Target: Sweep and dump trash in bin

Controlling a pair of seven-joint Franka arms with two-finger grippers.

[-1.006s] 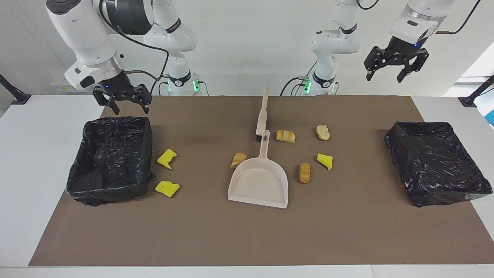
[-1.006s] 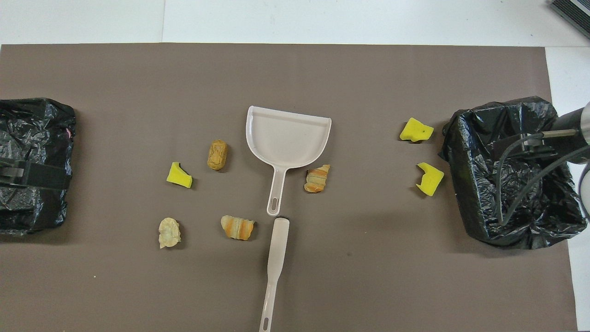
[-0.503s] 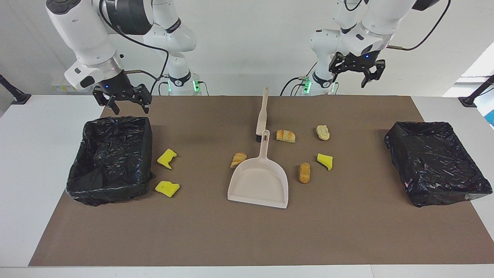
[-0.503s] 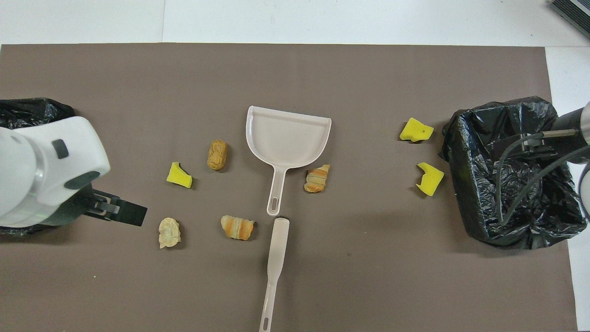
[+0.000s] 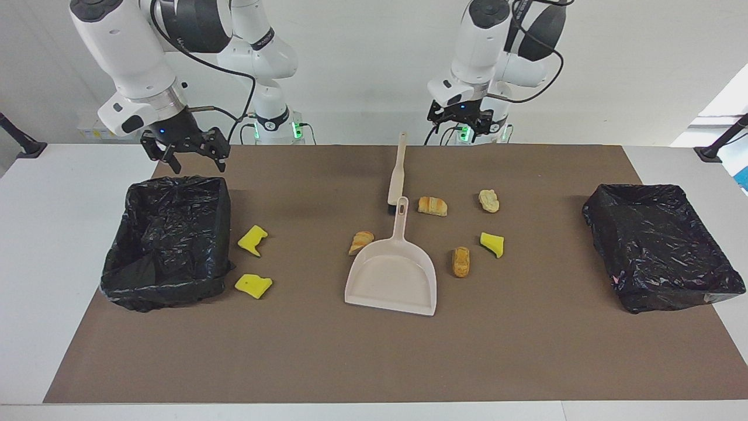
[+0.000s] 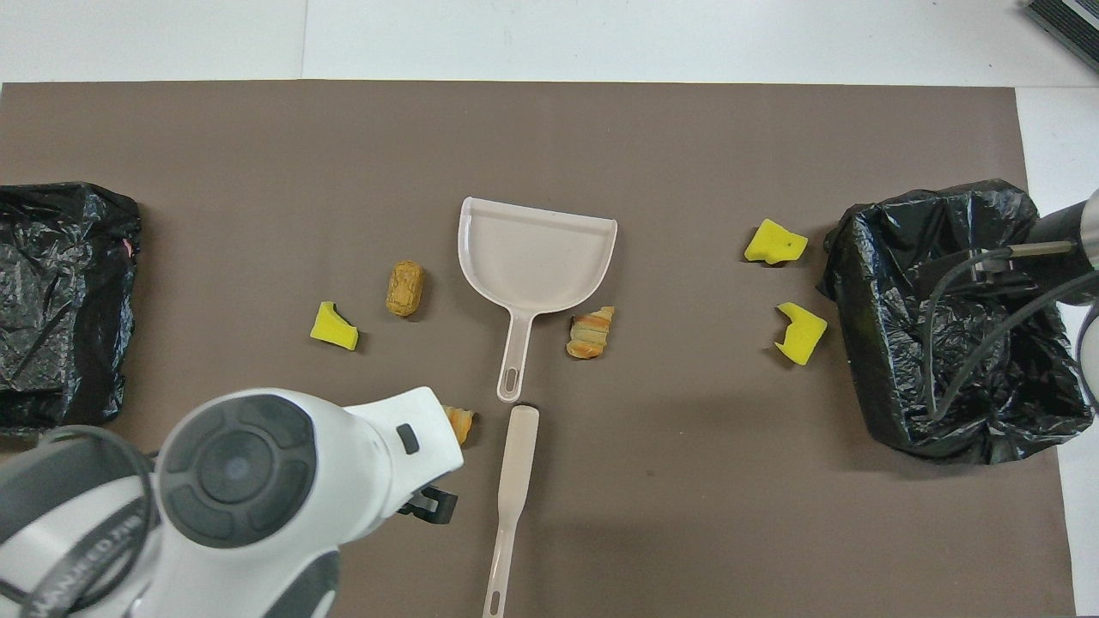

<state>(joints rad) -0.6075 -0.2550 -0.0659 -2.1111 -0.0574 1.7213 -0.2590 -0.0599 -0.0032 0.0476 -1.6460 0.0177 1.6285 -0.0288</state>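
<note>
Brown mat [image 5: 374, 362] on a white table [image 5: 52, 245], holding, from the robots' end outward: left gripper [image 5: 461, 119], raised over the mat near the pale lump and striped bread piece, just toward the left arm's end from the brush, fingers spread and empty; the overhead view shows only a dark tip of it under the white arm body. Right gripper [image 5: 186, 153], hanging over the bin at the right arm's end, fingers spread, nothing held. Beige brush [image 5: 397, 172], lying flat at mid-table, handle toward the robots, dark bristle end just short of the dustpan handle. Trash, seven scraps, all on the mat, none in the pan or the bins: pale lump [image 5: 489, 200] and striped bread piece [image 5: 432, 206] nearest the robots, the latter beside the brush head; yellow sponge piece [image 5: 492, 244] and brown oval lump [image 5: 461, 261] farther out, toward the left arm's end from the pan; a croissant-like piece [image 5: 362, 241] touching or almost touching the pan's shoulder on the right arm's side; two yellow sponge pieces [image 5: 252, 240] [image 5: 253, 285] just beside the right-end bin. Beige dustpan [image 5: 392, 275], flat, empty, handle toward the robots, mouth away from them. Two black-lined bins, one at the right arm's end [image 5: 166, 242], one at the left arm's end [image 5: 663, 245].
</note>
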